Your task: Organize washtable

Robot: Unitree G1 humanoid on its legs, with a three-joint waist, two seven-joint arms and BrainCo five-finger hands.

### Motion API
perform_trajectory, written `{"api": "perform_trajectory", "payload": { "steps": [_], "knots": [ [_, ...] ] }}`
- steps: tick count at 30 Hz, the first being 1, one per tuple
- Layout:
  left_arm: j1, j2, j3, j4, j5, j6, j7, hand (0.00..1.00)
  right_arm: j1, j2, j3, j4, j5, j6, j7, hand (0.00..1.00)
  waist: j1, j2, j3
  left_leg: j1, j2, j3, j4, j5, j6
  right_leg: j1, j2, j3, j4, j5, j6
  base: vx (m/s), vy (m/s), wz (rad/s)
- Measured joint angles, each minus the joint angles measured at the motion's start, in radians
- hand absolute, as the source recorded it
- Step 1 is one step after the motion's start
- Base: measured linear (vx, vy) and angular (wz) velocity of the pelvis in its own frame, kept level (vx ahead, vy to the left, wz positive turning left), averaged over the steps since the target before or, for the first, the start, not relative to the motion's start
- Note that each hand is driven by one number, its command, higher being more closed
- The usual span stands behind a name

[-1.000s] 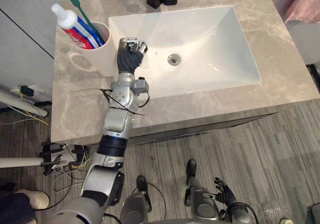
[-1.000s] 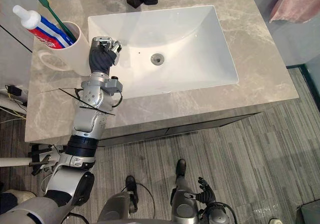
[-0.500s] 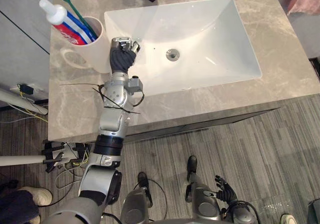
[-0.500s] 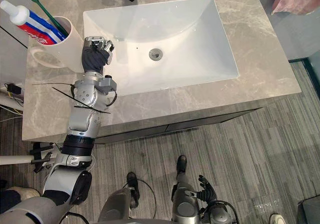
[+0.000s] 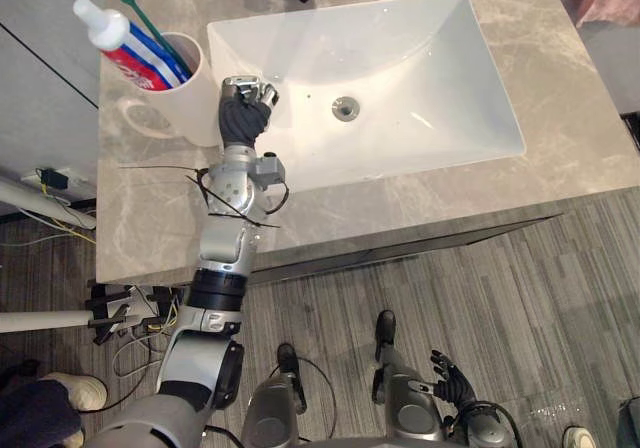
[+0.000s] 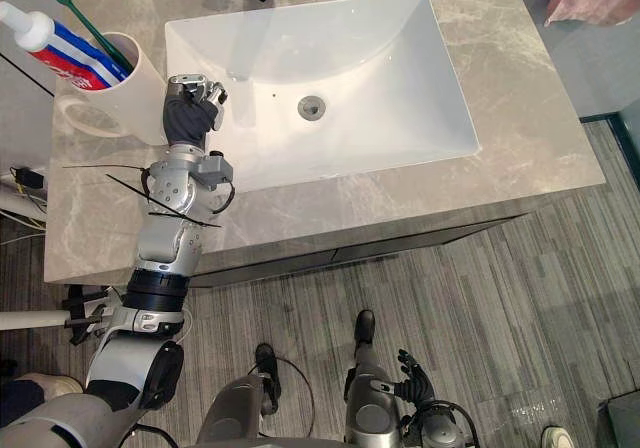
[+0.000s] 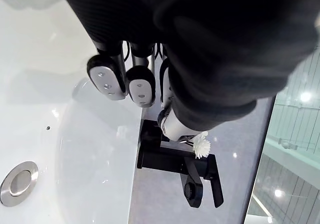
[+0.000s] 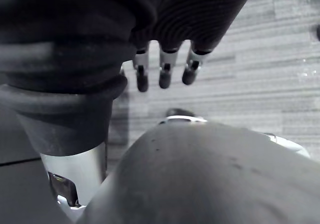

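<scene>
White mug [image 5: 190,108] holds toothpaste tube [image 5: 125,53] and green toothbrush [image 5: 150,23]

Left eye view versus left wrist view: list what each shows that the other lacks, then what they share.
Left eye view: the mug holding toothpaste and toothbrush, the grey counter, the right hand hanging low over the floor. Left wrist view: a small white flower-like bit by the black faucet. Both: the left hand with curled fingers, the sink, its drain, that faucet.
</scene>
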Motion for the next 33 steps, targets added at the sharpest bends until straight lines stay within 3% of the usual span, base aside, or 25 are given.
{"api": "perform_trajectory", "payload": {
  "steps": [33],
  "knots": [
    [0.007,0.044,0.012,-0.036,-0.033,-0.006,-0.005,1.0,0.0,-0.006,0.0,0.003,0.01,-0.001,0.0,0.0,0.005,0.009,0.005,-0.004,0.0,-0.005,0.0,0.0,0.0,0.0,0.0,-0.004,-0.001,-0.001,-0.001,0.0,0.0,0.0]
  ]
}}
